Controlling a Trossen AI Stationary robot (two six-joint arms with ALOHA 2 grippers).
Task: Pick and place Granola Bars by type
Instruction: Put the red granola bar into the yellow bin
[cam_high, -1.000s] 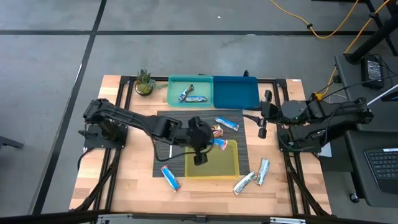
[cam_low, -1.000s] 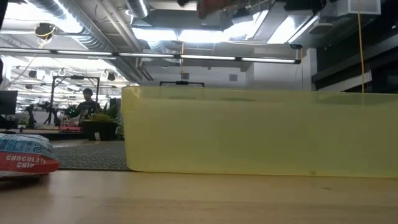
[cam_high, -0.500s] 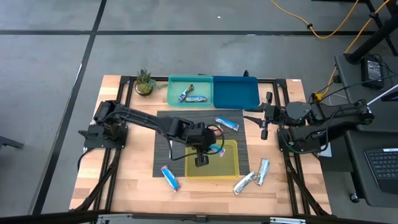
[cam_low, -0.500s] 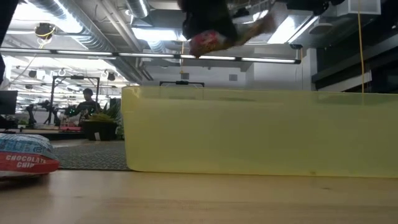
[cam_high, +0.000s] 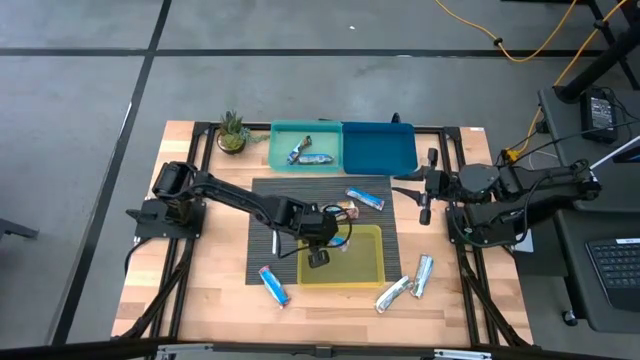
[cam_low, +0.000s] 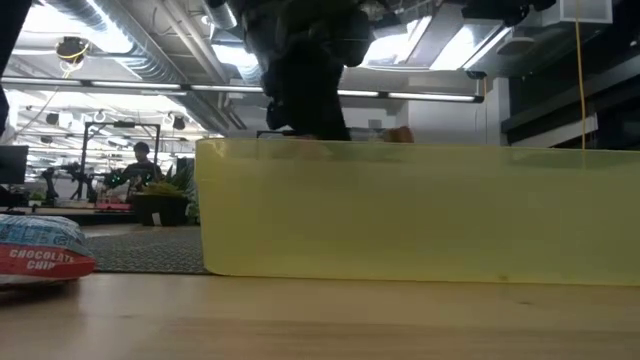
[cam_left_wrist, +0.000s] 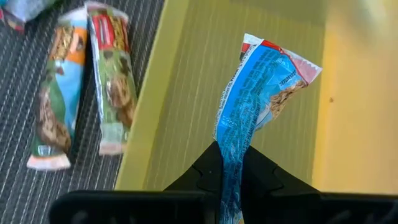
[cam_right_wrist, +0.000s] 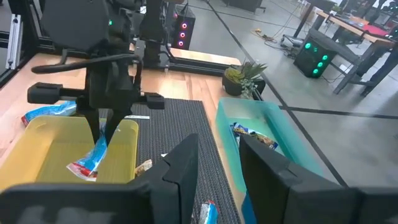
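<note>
My left gripper (cam_high: 325, 238) is over the yellow tray (cam_high: 372, 270) and is shut on a blue-wrapped granola bar (cam_left_wrist: 255, 93). The bar hangs from it into the tray, as the right wrist view (cam_right_wrist: 93, 155) also shows. Two orange-brown bars (cam_left_wrist: 56, 93) (cam_left_wrist: 112, 81) lie on the dark mat (cam_high: 265, 195) beside the tray's far wall. Two bars (cam_high: 308, 155) lie in the teal tray (cam_high: 280, 135). My right gripper (cam_right_wrist: 224, 174) is open and empty, above the table's right side. My left gripper pinches the blue bar by one end of its wrapper (cam_left_wrist: 231, 149) between its two fingers, from above, pointing down. The bar hangs below the fingers, its red-and-white free end (cam_left_wrist: 292, 62) low inside the yellow tray. Whether that end touches the tray floor I cannot tell.
An empty blue tray (cam_high: 380, 148) stands right of the teal one. A blue bar (cam_high: 365, 200) lies on the mat, another (cam_high: 273, 285) on the wood near the front, and two silver-blue bars (cam_high: 393, 293) (cam_high: 423, 275) lie front right. A thin white stick (cam_high: 275, 243) and a plant (cam_high: 232, 132) are also here.
My left gripper has gone down over the yellow tray with the blue bar still held. In the low view it has come from above the picture's top edge to the tray's rim. The bar's free end now hangs inside the tray.
</note>
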